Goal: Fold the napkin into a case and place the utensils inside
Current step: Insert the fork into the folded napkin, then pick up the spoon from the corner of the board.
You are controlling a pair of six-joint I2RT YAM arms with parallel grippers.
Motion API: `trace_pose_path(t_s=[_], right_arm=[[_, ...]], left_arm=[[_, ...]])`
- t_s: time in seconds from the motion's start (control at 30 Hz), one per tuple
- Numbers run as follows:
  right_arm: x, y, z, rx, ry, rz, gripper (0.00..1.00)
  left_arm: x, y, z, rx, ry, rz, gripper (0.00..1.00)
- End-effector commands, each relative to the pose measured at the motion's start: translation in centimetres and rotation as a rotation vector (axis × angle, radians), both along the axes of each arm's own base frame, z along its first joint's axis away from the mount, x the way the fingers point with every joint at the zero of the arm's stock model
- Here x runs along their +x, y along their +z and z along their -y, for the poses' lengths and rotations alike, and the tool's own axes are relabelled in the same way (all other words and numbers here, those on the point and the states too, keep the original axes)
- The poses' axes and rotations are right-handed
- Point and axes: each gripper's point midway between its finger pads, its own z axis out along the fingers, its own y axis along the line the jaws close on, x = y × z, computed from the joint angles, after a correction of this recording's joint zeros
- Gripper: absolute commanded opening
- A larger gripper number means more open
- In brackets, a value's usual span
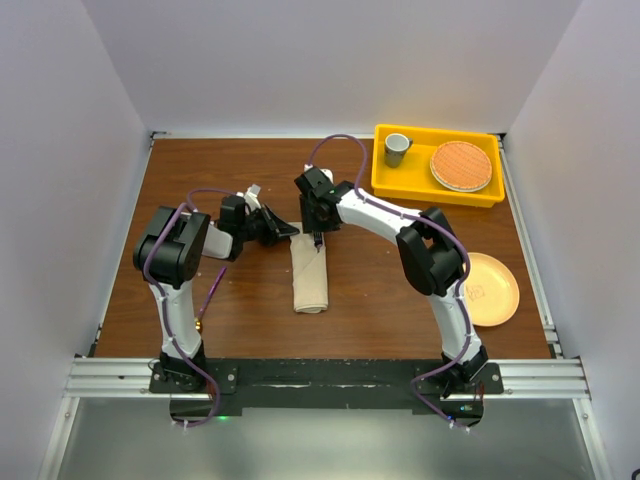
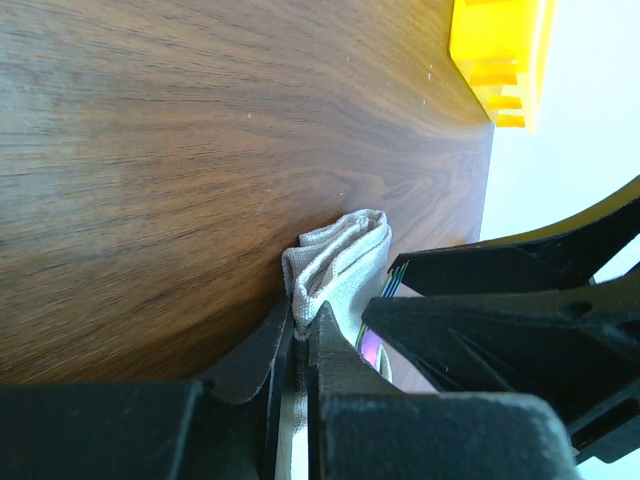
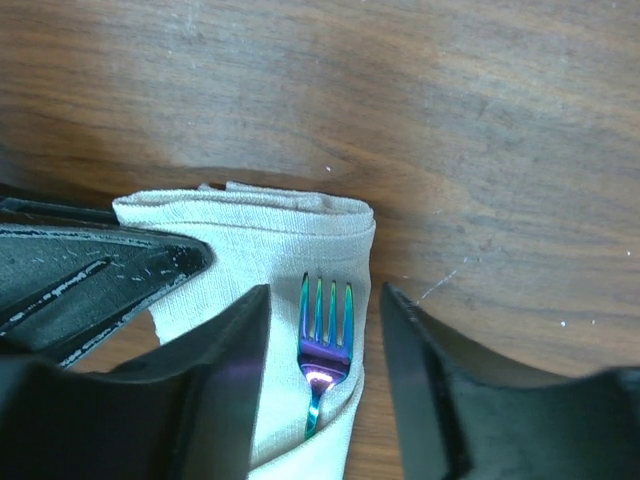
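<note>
I see the case (image 1: 310, 280) lying as a long narrow fold on the worktop (image 1: 230, 170), its length running away from the arm bases. Both tools meet at the far end of the case.

The left tool (image 2: 303, 325) comes in from the left of the case and is clenched on the cloth. In its wrist view a thin edge of fabric is nipped between its two fingers at the left side of that end, and the cloth bunches just past the tips.

The right tool (image 3: 323, 292) hangs tilted over the same end, released. Its fingers (image 3: 235, 370) stand apart, one on each side of the fork (image 3: 322, 345), and neither touches the metal.

The fork lies inside the case with its tines pointing to the far end. Its head is bare on the cloth and its handle runs under a diagonal flap.

Beyond the case and off to its right sits a yellow tray (image 1: 436, 193). A peach plate (image 1: 495, 290) lies well to the right of the case.
</note>
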Motion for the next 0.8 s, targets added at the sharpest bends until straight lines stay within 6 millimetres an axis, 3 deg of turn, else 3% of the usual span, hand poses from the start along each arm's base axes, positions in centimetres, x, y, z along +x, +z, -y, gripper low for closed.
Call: trace_pose_path(t_s=[0.0,0.07,0.23,0.27,0.33,0.37,0.4,0.43,0.47,0.5,0.53,0.57,0.6,0.63,0.7,0.73,0.77], right_arm=[[0.6,4.9,-0.7,0.06,-0.007,0.064,0.56],[0.7,5.8,-0.8,0.063,0.004,0.074,0.58],[2.2,10.4,-1.5,0.091,0.06,0.18,0.7],[2.6,12.1,-1.6,0.101,0.09,0.227,0.73],[3.0,13.6,-1.9,0.099,0.147,0.287,0.82],[2.8,14.8,-1.8,0.107,0.168,0.312,0.84],[2.8,15.3,-1.8,0.106,0.189,0.328,0.87],[2.5,15.8,-2.1,0.117,0.229,0.333,0.91],[2.4,15.9,-2.1,0.097,0.281,0.345,0.93],[2.0,16.6,-2.2,0.109,0.316,0.354,0.94],[1.3,16.9,-3.2,0.133,0.417,0.363,0.95],[0.7,16.4,-3.4,0.133,0.473,0.36,0.96],[-0.2,17.3,-4.0,0.168,0.554,0.38,0.97],[-1.1,17.7,-5.2,0.183,0.719,0.427,0.97],[-5.0,17.5,-7.5,0.311,1.004,0.414,0.98],[-6.0,17.2,-8.3,0.32,1.141,0.452,0.98],[-7.8,17.7,-9.4,0.384,1.26,0.46,0.98]], left_arm=[[1.6,1.5,-0.5,0.008,0.037,0.06,0.13],[1.8,2.2,-0.5,0.007,0.036,0.075,0.23],[2.5,7.1,-0.8,0.027,0.012,0.191,0.48],[2.8,7.6,-1.7,0.051,0.018,0.203,0.51],[2.8,10.0,-3.1,0.076,0.018,0.269,0.57],[2.8,10.0,-5.2,0.097,0.036,0.245,0.59],[2.6,11.9,-6.5,0.115,0.035,0.296,0.6],[2.5,12.3,-8.1,0.191,0.008,0.362,0.62],[1.8,12.1,-11.1,0.227,0.008,0.319,0.63],[1.1,13.7,-12.5,0.263,-0.017,0.373,0.65],[-0.6,12.5,-15.8,0.344,-0.062,0.368,0.66],[-1.4,14.4,-17.0,0.366,-0.111,0.433,0.67],[-2.3,14.5,-18.7,0.411,-0.132,0.442,0.73],[-3.1,14.4,-22.5,0.514,-0.146,0.507,0.74],[-6.0,14.7,-24.1,0.464,-0.189,0.473,0.74],[-6.9,14.6,-26.4,0.54,-0.227,0.547,0.74],[-8.9,14.6,-25.9,0.459,-0.27,0.478,0.75]])
